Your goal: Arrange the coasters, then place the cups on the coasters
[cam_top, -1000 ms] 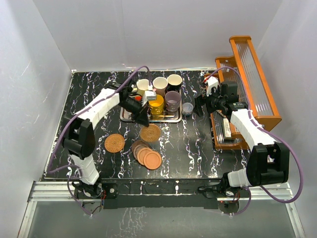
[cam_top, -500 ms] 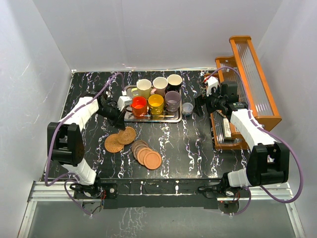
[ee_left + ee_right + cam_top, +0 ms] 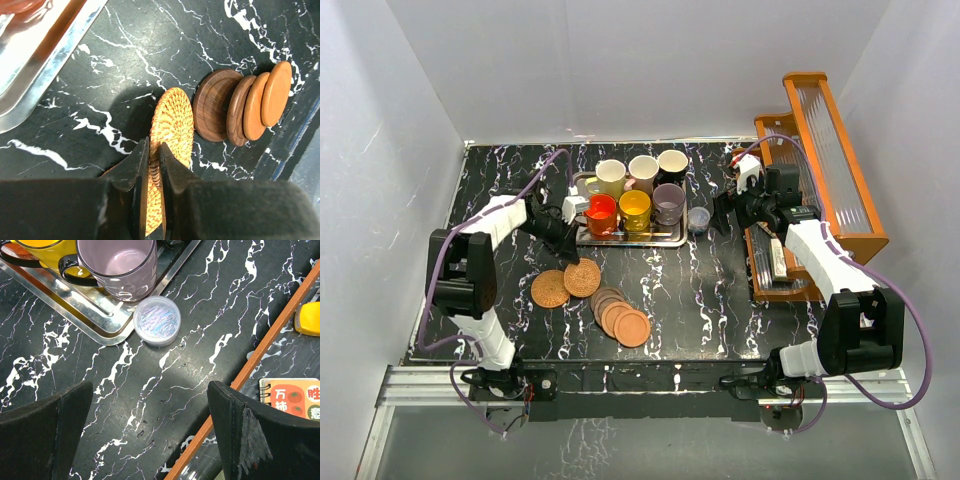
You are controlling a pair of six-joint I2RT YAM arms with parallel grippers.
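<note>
My left gripper is shut on the edge of a woven wicker coaster, held low over the black marble table. That coaster sits beside a second wicker coaster on its left. Several smooth wooden coasters lie fanned out to the right, also seen in the left wrist view. The cups stand on a steel tray: cream, pink, black, red-orange, yellow-orange and purple-grey. My right gripper is open over bare table, right of the tray.
A small clear lidded jar stands against the tray's right corner, next to the purple-grey cup. An orange wooden rack with a booklet fills the right side. White walls enclose the table.
My left gripper has carried the wicker coaster from the table's middle leftwards and lowered it beside the other wicker coaster. The right arm has not moved.
</note>
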